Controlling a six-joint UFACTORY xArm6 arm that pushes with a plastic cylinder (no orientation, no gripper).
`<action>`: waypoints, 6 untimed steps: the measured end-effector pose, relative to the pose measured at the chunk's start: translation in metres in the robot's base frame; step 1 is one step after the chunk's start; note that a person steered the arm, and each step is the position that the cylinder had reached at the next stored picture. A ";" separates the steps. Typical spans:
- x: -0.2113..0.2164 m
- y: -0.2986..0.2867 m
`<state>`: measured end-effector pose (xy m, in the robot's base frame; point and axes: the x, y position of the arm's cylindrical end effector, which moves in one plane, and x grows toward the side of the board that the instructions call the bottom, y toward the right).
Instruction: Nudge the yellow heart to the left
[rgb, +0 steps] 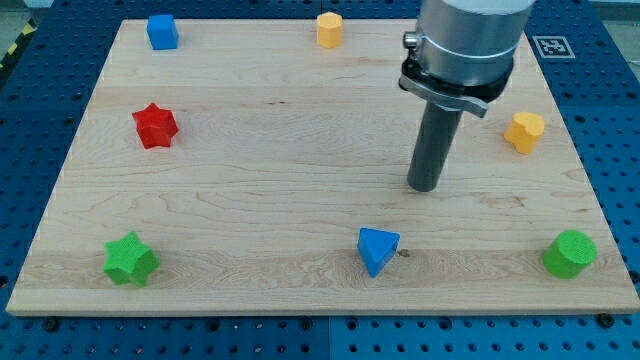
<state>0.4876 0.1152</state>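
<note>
The yellow heart (524, 131) lies on the wooden board near the view's right edge, a little above mid-height. My tip (424, 187) rests on the board to the left of the heart and slightly below it, well apart from it. The dark rod rises from the tip to the grey arm at the view's top. No block touches the tip.
A yellow hexagon-like block (329, 29) and a blue cube (161, 31) sit along the top. A red star (155, 126) is at the left. A green star (130, 260), a blue triangle (377, 249) and a green round block (570, 253) lie along the bottom.
</note>
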 end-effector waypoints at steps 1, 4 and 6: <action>0.000 0.002; 0.013 0.152; -0.036 0.152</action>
